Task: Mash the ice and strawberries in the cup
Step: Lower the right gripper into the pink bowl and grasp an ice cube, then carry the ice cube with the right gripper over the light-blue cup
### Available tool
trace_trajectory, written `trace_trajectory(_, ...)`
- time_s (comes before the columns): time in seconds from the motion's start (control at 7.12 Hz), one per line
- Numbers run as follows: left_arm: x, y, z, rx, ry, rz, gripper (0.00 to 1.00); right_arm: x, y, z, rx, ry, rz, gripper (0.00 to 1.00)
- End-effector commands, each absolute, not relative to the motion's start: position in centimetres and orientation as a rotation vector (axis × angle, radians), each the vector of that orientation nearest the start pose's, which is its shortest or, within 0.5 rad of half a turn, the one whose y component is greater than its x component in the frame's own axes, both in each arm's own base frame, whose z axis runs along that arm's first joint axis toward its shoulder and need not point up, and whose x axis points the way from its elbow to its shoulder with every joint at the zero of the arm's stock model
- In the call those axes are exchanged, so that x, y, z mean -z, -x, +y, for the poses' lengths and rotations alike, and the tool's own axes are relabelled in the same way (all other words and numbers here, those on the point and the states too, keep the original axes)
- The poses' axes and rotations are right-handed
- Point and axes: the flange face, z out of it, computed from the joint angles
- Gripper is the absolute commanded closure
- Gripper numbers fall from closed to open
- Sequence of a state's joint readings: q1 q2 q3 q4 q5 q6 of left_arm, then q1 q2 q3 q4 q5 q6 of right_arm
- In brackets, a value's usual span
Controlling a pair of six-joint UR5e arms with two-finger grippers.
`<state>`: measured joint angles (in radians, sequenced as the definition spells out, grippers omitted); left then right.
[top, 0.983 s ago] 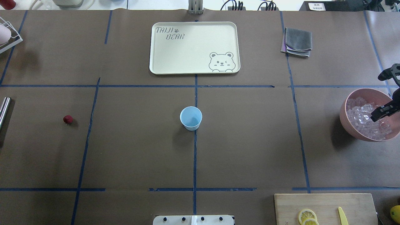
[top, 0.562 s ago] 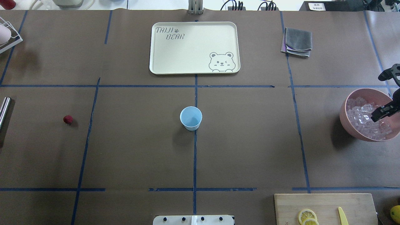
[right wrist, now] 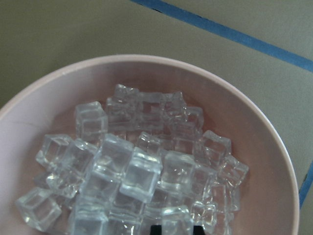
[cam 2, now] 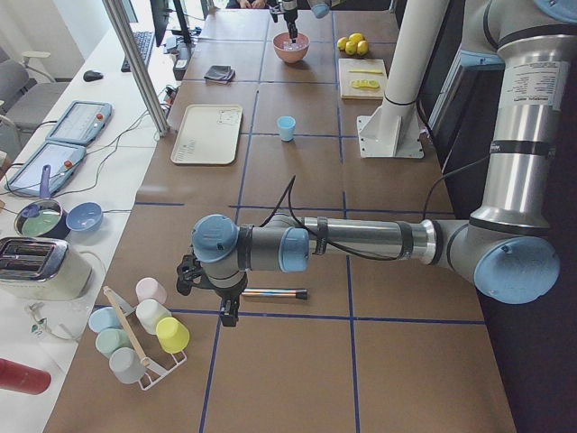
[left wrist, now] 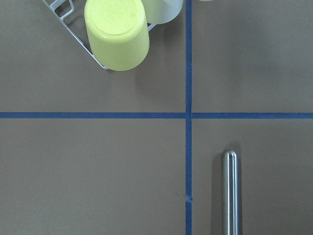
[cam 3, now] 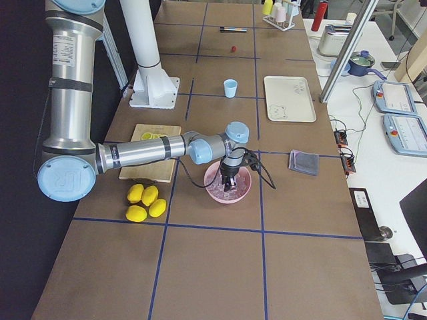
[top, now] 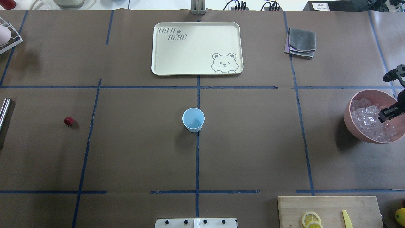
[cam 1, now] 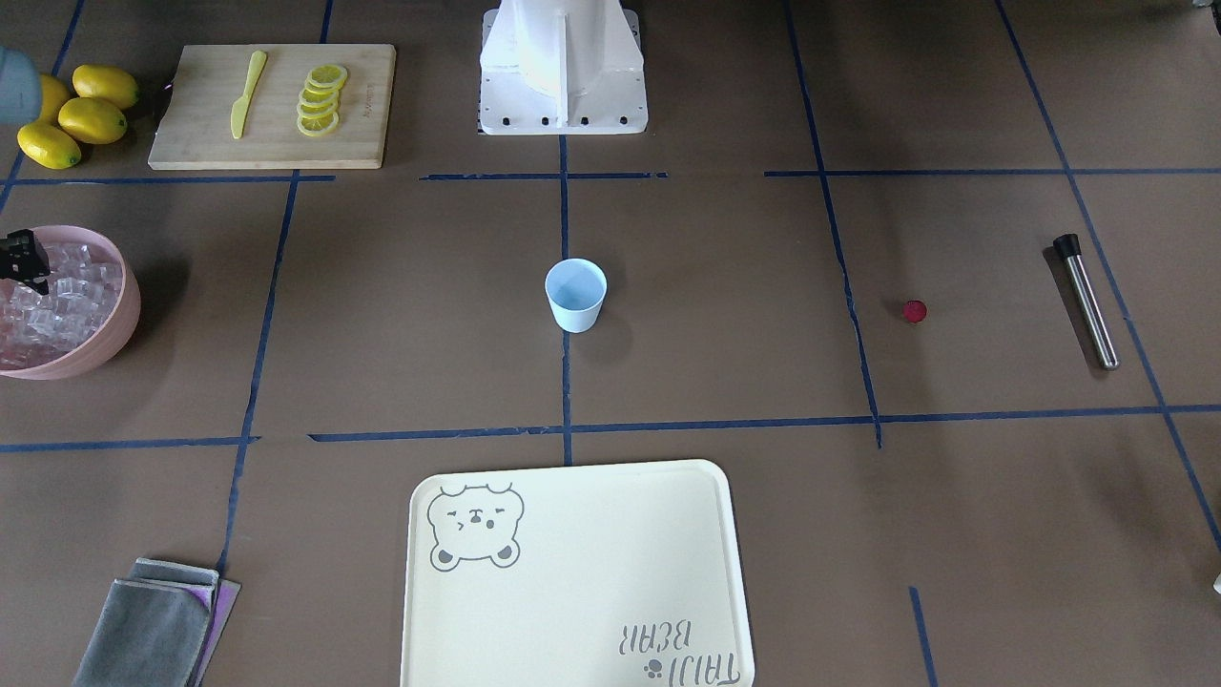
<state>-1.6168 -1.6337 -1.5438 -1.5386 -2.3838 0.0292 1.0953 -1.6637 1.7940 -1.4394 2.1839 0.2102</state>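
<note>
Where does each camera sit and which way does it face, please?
Front-facing: across the table, facing the robot's base; cup central.
Overhead: behind the robot, looking down; right gripper over the pink bowl.
Exterior left: left table end; left arm near.
Exterior right: right table end; right arm near.
Left wrist: down on a metal rod.
Right wrist: down into the ice.
Front-facing and overhead share the cup.

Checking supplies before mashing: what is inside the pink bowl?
Heaped clear ice cubes, the right end effector over them. They hide the floor of the pink bowl.
</note>
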Motion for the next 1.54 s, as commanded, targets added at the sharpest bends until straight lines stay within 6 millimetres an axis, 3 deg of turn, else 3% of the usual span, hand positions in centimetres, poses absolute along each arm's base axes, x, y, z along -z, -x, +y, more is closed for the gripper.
trace_trajectory(0.0, -64.0, 8.6, -51.5, 0.016, -0.035, 0.812, 0.00, -58.2, 14.7, -45.1, 0.333, -0.041, -0.664, 1.00)
trace_trajectory(0.14, -63.9, 8.5, -51.5, 0.015, -0.036, 0.812, 0.00, -57.6, 14.0, -44.4, 0.334, -0.053, -0.666, 1.00)
trace_trajectory(0.42, -63.8, 8.5, -51.6, 0.015, -0.038, 0.812, 0.00, -56.5, 10.2, -40.2, 0.305, -0.067, -0.664, 1.00)
trace_trajectory(0.56, -63.8, 8.5, -51.6, 0.015, -0.038, 0.812, 0.00, -55.5, 8.5, -39.2, 0.279, -0.085, -0.666, 1.00)
trace_trajectory(0.7, -63.8, 8.5, -51.6, 0.015, -0.038, 0.814, 0.00, -54.4, 7.8, -39.6, 0.262, -0.103, -0.699, 1.00)
trace_trajectory(1.12, -63.8, 8.3, -51.5, 0.016, -0.037, 0.835, 0.00, -47.2, 10.7, -45.3, 0.257, -0.194, -0.802, 1.00)
trace_trajectory(1.26, -63.8, 8.3, -51.5, 0.016, -0.037, 0.835, 0.00, -42.9, 12.4, -48.0, 0.213, -0.194, -0.853, 1.00)
trace_trajectory(1.4, -63.7, 8.3, -51.5, 0.015, -0.039, 0.837, 0.00, -38.4, 16.2, -49.3, 0.182, -0.145, -0.893, 1.00)
